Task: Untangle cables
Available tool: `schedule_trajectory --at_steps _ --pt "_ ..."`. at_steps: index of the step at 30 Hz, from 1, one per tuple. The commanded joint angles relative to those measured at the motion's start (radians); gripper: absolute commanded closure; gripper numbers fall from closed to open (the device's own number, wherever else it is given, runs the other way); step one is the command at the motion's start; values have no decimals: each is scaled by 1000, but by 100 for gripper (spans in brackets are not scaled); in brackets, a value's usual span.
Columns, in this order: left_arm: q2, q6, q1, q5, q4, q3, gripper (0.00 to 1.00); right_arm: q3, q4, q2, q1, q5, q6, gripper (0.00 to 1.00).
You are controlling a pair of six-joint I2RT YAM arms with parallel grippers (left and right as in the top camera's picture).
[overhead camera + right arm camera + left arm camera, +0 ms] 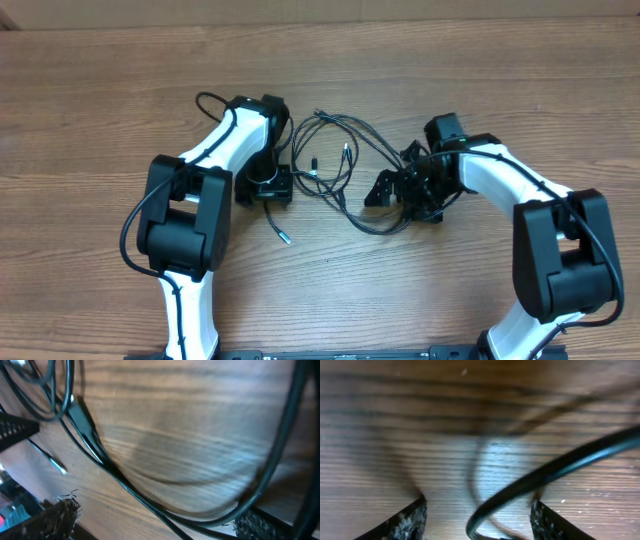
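The cables (340,160) lie as thin black cords in loose tangled loops at the table's middle, with silver-tipped plugs showing. One plug end (284,238) trails toward the front. My left gripper (270,188) is down at the tangle's left edge. In the left wrist view it (479,522) is open, and one black cable (530,480) curves between its fingers without being pinched. My right gripper (397,190) sits over the tangle's right side. It (155,525) is open, and two cables (150,502) run across the gap between its fingers close to the wood.
The wooden table (90,90) stretches around both arms. The left arm's own thicker black wire (210,100) loops near its wrist. A loose silver-tipped plug (57,466) lies to the left in the right wrist view.
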Motion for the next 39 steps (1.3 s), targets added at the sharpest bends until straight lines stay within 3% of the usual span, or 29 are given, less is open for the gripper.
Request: schedule_trajectory --at_steps 1,11,15,19,20,21,30,39 --pt "32 -80 7 -135 1 -49 35 -53 -4 69 68 84 3 0" --pt "-412 -130 6 -118 -2 -49 26 -53 22 69 250 84 149 0" --pt "-512 -130 0 -85 -5 -50 20 -50 25 60 292 85 210 12" --pt "-536 -131 -13 -27 -18 -50 20 -37 11 -23 297 91 236 11" --pt "-530 -130 -16 -10 -22 -51 19 -34 4 -63 294 108 239 2" --pt "-526 -131 -18 0 -26 -53 19 -32 -2 -90 291 129 248 0" --pt "-505 -131 -71 76 27 -111 20 -32 -12 -197 266 425 292 0" --pt "-504 -170 -158 76 163 -203 18 -32 0 -197 266 447 292 0"
